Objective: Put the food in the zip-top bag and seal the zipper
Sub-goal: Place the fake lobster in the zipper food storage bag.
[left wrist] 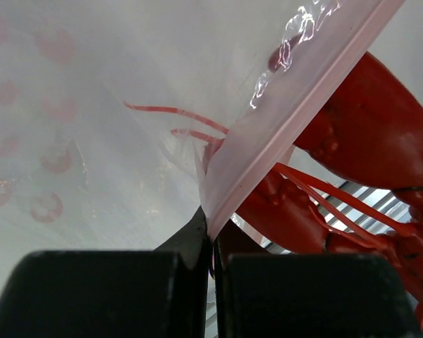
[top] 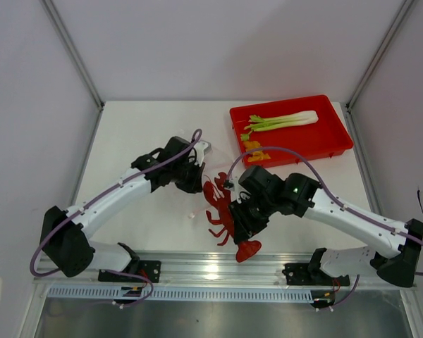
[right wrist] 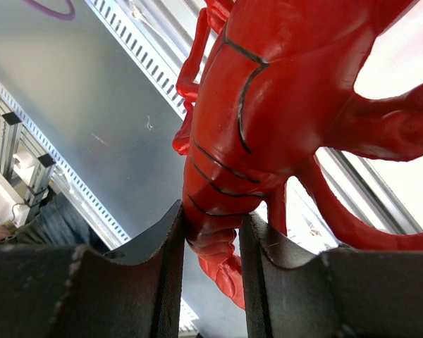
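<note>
My left gripper (left wrist: pixel 213 243) is shut on the pinkish zipper strip (left wrist: pixel 296 120) at the mouth of the clear bag (left wrist: pixel 92 105) and holds it up; in the top view it (top: pixel 196 183) sits mid-table. My right gripper (right wrist: pixel 211 232) is shut on the tail of the dark red spiky piece, a toy lobster (right wrist: pixel 282 91), holding it (top: pixel 222 211) just below the left gripper. Its thin feelers show through the plastic at the bag's mouth; its body (left wrist: pixel 352 127) is outside. The green-white stalk (top: pixel 285 121) and the yellow-orange pieces (top: pixel 252 146) lie in the tray.
The red tray (top: pixel 324 144) stands at the back right of the white table. A metal rail (top: pixel 197 267) runs along the near edge by the arm bases. Grey walls close in the table on three sides.
</note>
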Tool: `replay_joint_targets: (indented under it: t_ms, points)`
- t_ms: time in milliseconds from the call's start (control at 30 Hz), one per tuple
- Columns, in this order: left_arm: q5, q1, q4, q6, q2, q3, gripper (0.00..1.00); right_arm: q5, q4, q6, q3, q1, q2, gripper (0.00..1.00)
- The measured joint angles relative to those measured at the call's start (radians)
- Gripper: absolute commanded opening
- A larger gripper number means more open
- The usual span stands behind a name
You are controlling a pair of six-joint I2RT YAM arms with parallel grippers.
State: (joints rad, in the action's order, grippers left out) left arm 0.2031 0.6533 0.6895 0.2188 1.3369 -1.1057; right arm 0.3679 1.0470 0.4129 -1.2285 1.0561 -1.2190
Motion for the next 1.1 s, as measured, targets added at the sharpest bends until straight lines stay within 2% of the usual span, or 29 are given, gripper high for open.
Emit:
replay_joint_targets:
  t_ms: [233,600,833,1100]
  points:
    - [-0.019,0.027,-0.009,0.003,-0.023,0.03,0.01,0.045,0.026,-0.037,-0.018,-0.093,-0.047,0.0]
    - [-0.045,0.095,-0.028,0.042,-0.049,0.039,0.01,0.091,0.057,-0.048,-0.158,-0.213,-0.156,0.0]
    - [-0.048,0.121,-0.029,0.056,-0.1,0.04,0.01,0.117,0.072,-0.048,-0.159,-0.236,-0.187,0.0]
    - [-0.047,0.137,-0.028,0.067,-0.136,0.04,0.01,0.119,0.092,-0.051,-0.182,-0.206,-0.235,0.0]
